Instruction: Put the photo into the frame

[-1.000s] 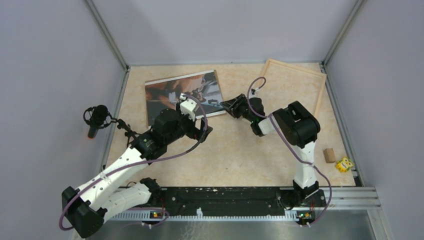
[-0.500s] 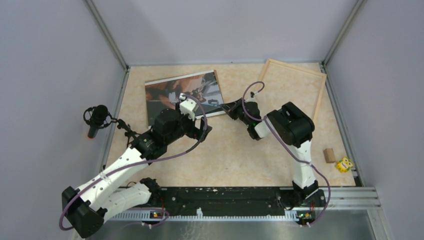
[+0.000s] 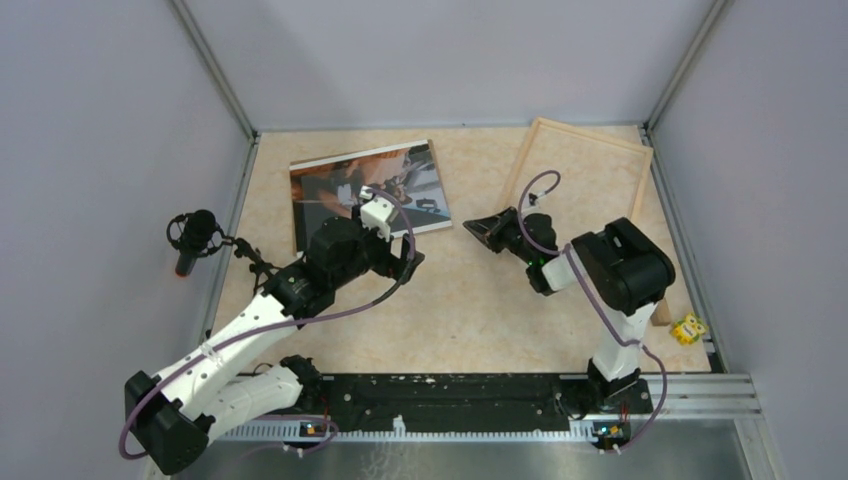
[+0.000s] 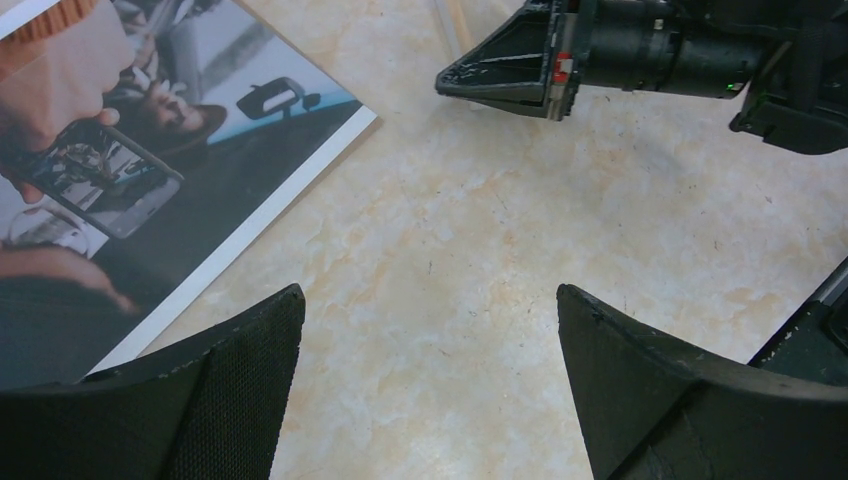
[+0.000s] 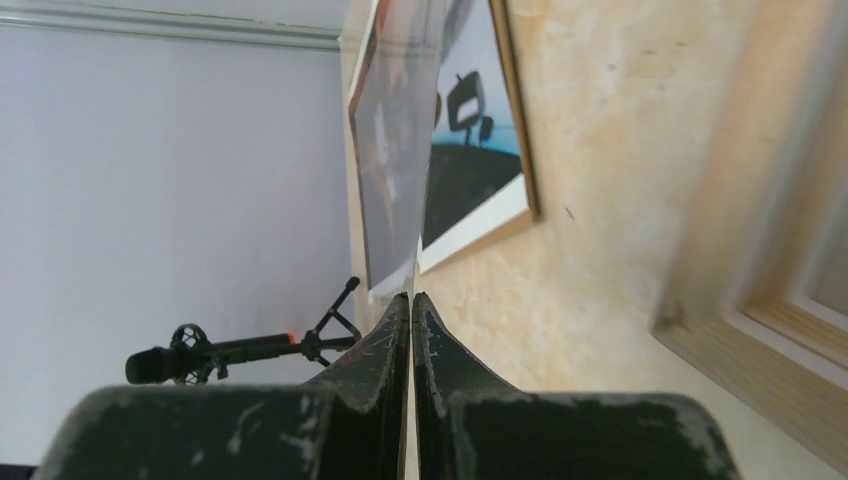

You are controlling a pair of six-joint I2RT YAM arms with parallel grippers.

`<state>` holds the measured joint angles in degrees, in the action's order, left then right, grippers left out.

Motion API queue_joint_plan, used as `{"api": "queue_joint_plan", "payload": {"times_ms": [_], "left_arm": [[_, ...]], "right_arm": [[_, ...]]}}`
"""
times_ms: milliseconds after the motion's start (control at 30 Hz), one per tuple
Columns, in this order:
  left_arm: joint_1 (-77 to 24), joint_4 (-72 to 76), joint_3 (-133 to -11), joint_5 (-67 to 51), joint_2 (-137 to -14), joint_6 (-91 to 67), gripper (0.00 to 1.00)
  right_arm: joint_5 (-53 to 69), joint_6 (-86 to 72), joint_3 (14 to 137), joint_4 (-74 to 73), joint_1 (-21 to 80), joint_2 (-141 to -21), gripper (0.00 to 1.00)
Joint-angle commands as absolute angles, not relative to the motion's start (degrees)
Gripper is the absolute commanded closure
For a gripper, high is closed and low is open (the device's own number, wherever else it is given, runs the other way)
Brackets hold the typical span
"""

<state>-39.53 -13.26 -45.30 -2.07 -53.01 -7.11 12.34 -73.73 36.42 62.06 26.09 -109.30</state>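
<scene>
The photo (image 3: 365, 190), a dark print with orange-brown and white patches, lies flat at the back left of the table; its white-bordered corner shows in the left wrist view (image 4: 160, 170). The frame (image 3: 595, 136), made of thin pale wooden strips, lies at the back right. My right gripper (image 3: 470, 226) is shut, low over the table, a short way right of the photo's near right corner; a thin clear sheet shows at its fingertips (image 5: 412, 296). My left gripper (image 4: 430, 300) hangs open above bare table, just in front of that same corner.
A black microphone (image 3: 190, 240) stands at the table's left edge. A small wooden block (image 3: 657, 310) and a yellow toy (image 3: 687, 328) sit by the right edge. Grey walls close in the back and both sides.
My right gripper closed at the photo's right edge, then drew back to the right and nearer to me. The photo has stayed where it was. The left arm has not moved.
</scene>
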Motion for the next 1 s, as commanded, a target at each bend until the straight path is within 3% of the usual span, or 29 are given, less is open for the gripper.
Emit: {"api": "queue_joint_plan", "payload": {"times_ms": [0, 433, 700, 967], "left_arm": [[-39.8, -10.8, -45.1, -2.4, -53.4, -6.8, 0.02], [-39.8, -10.7, -45.3, -4.1, -53.6, -7.9, 0.02], [-39.7, -10.8, -45.5, -4.8, -54.2, -8.4, 0.02], [-39.8, -11.1, -45.4, -4.4, -54.3, -8.6, 0.02]], "right_arm": [[17.0, -73.0, 31.9, 63.7, 22.7, -102.2, 1.00], [38.2, -57.5, 28.4, 29.8, 7.0, -85.2, 1.00], [46.9, -36.0, 41.4, -3.3, -1.4, -90.0, 1.00], [45.4, -25.7, 50.1, -14.2, -7.7, -96.8, 1.00]]}}
